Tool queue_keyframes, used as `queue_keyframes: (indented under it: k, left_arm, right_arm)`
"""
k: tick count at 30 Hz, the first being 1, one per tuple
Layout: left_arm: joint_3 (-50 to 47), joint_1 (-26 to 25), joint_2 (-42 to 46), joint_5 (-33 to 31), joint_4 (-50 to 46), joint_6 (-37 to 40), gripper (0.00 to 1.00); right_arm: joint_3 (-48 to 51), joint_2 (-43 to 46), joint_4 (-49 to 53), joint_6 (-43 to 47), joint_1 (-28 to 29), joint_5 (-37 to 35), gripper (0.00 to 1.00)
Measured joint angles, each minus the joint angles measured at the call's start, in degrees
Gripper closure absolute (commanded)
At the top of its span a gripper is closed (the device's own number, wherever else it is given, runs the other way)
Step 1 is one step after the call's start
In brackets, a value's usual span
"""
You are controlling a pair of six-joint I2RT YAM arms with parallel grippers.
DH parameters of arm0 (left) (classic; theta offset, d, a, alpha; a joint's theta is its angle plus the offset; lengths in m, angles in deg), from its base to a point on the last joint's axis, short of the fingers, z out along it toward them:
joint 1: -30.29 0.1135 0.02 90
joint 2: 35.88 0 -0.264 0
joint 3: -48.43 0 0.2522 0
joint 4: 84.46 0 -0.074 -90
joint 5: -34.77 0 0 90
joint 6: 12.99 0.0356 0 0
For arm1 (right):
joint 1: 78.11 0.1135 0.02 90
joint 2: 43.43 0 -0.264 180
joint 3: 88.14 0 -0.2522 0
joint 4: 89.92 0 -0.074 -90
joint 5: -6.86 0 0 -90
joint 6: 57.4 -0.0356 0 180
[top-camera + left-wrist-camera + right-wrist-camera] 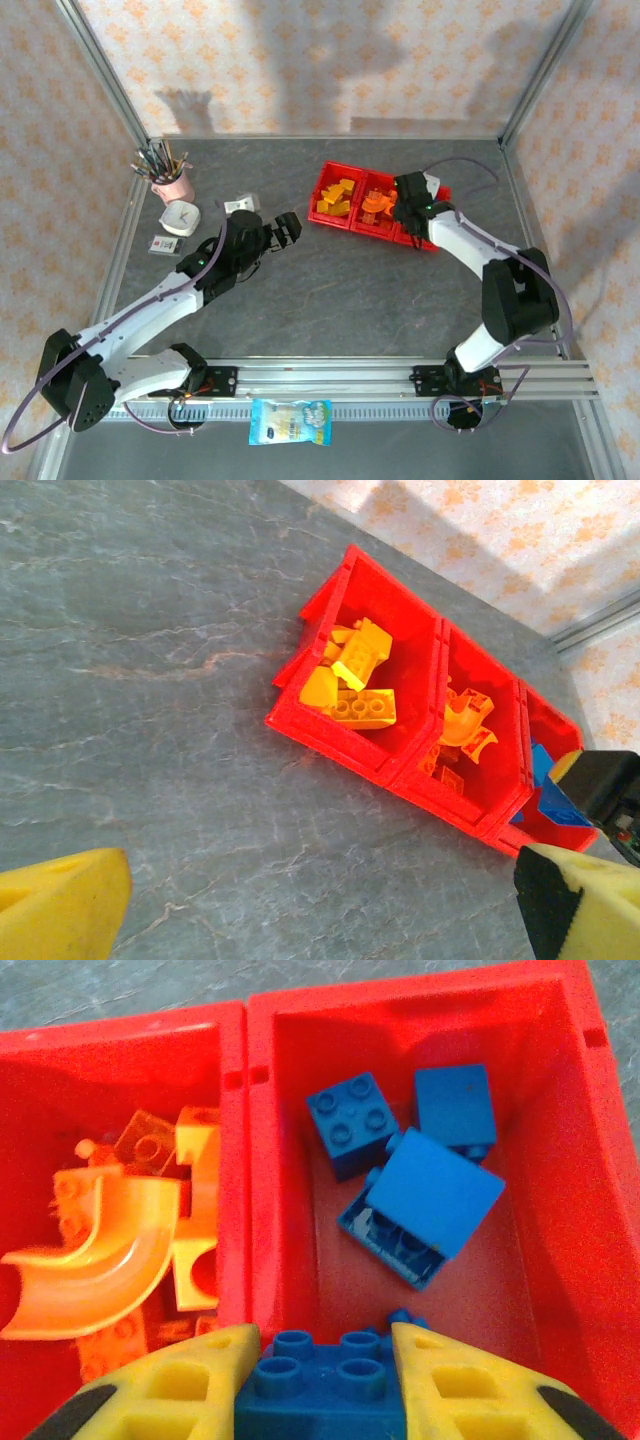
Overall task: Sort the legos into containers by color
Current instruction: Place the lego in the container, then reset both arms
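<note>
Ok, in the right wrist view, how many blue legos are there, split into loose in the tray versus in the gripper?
Loose blue legos in the red tray: 5
Blue lego gripped by the right gripper: 1
Total: 6

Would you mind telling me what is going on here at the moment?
The right arm holds a blue brick in its shut jaws over the red tray's blue compartment, where other blue bricks already lie. Orange pieces sit in the middle compartment and yellow ones in the third. The left arm hovers over the table, jaws open and empty.
</note>
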Motion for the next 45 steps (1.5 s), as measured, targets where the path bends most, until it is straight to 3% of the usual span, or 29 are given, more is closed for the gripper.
queue_keyframes:
  k: [3,5,14,18,24,30,33,37,42,45]
  left_arm:
    - [0.0,0.5,-1.0,0.2,1.5,0.5,0.01]
    - [0.0,0.7,-1.0,0.2,2.3,0.6,0.01]
    - [0.0,4.1,-1.0,-0.9,5.4,1.1,0.01]
    - [-0.6,7.9,-0.9,-6.6,7.1,3.9,0.01]
    - [-10.3,18.2,-1.0,-20.0,18.4,13.8,0.01]
    - [-21.2,24.4,-8.5,-25.8,36.2,26.2,0.01]
    - [-26.8,25.1,-13.8,-25.6,49.8,31.7,0.01]
    - [-29.6,26.0,-18.9,-22.9,60.6,38.0,0.0]
    - [-33.7,28.4,-21.4,-15.9,75.6,41.2,0.0]
    - [-34.7,29.8,-24.5,-13.9,80.1,41.5,0.0]
  right_arm:
    - [-2.3,-2.4,-1.3,1.0,-2.1,0.0,0.72]
    - [-3.1,-3.1,-2.1,1.4,-3.8,0.1,0.66]
    - [-5.8,-4.7,-2.7,5.4,-6.1,1.9,0.01]
    - [-4.7,0.1,-4.1,5.4,-8.3,1.8,0.0]
    - [16.7,18.9,-19.6,5.8,-18.5,-5.9,0.0]
    - [40.2,17.0,-43.4,12.0,-21.3,-8.1,0.0]
    - [45.3,14.8,-50.3,14.7,-21.3,-4.9,0.0]
    - [46.4,14.5,-63.5,17.3,-21.3,2.6,0.0]
    - [48.7,10.2,-79.1,20.4,-19.6,9.9,0.0]
    - [50.1,5.5,-83.5,21.4,-17.6,10.1,0.0]
